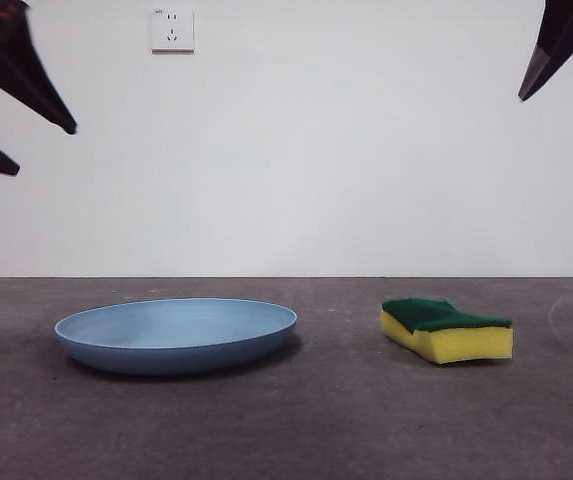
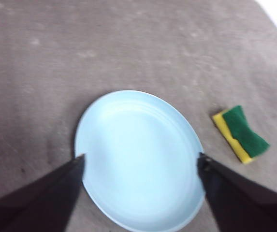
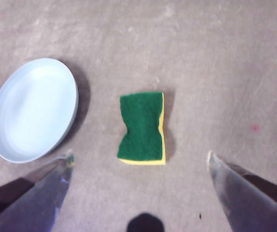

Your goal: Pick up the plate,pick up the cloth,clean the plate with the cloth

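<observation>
Plate (image 2: 137, 162) lies flat on the table (image 2: 128, 48) beneath my left gripper (image 2: 140, 162), whose jaws spread wide, empty; sponge (image 3: 142, 128) rests green side up below my right gripper (image 3: 139, 157), likewise wide, holding nothing; the two lie apart.

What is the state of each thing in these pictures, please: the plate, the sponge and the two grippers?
plate: flat on the table, right side up, nothing in it, not held.
sponge: on the table beside the plate, apart from it, green layer up, not held.
left gripper: open, above the plate, holding nothing.
right gripper: open, above the sponge, holding nothing.
table: grey, bears the plate and the sponge.
</observation>
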`<state>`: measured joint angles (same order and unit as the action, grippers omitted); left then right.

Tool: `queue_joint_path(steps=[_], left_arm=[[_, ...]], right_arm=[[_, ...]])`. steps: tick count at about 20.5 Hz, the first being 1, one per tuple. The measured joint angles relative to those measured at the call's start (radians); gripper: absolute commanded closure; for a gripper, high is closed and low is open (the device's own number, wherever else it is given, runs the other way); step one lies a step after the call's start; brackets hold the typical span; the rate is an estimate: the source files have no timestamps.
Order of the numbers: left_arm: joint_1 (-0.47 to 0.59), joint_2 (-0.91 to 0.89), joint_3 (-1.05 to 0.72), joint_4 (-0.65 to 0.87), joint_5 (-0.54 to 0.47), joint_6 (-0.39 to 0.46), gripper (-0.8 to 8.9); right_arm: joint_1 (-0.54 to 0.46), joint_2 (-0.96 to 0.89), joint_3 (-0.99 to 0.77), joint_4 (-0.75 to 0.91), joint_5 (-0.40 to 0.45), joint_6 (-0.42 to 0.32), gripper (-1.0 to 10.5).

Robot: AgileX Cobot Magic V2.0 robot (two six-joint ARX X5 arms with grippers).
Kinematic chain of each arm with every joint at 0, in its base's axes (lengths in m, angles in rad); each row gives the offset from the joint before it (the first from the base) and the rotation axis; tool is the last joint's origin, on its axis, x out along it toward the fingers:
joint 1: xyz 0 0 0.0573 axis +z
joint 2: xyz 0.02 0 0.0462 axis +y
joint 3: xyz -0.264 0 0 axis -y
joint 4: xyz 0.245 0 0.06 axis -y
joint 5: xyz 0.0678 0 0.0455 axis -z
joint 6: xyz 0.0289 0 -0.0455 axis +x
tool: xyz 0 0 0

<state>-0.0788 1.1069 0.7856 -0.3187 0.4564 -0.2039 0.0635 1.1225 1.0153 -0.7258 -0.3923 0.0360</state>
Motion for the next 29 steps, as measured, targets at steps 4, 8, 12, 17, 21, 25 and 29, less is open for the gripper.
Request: queue_joint_path(steps=[4,8,12,17,21,25,29], left_arm=[[0.000,0.239,0.150,-0.119,-0.034,0.032,3.48],[-0.003,0.457,0.258,-0.167,-0.068,0.065,3.48],[-0.033,0.576,0.278,-0.138,-0.100,0.072,3.49],[-0.081,0.655,0.279,-0.105,-0.115,0.076,3.50],[-0.110,0.662,0.283,-0.100,-0.156,0.080,8.31],[-0.128,0.666,0.282,-0.106,-0.187,0.090,8.21],[-0.132,0.665,0.283,-0.114,-0.209,0.086,8.21]], right_arm=[[0.002,0.000,0.000,0.003,0.000,0.000,4.7],[0.002,0.000,0.000,0.003,0.000,0.000,4.7],[0.002,0.000,0.000,0.003,0.000,0.000,4.7],[0.002,0.000,0.000,0.002,0.000,0.001,4.7],[0.002,0.000,0.000,-0.008,0.000,0.001,4.7],[0.002,0.000,0.000,-0.015,0.000,0.016,4.7],[0.004,0.000,0.000,-0.015,-0.039,0.020,4.8]])
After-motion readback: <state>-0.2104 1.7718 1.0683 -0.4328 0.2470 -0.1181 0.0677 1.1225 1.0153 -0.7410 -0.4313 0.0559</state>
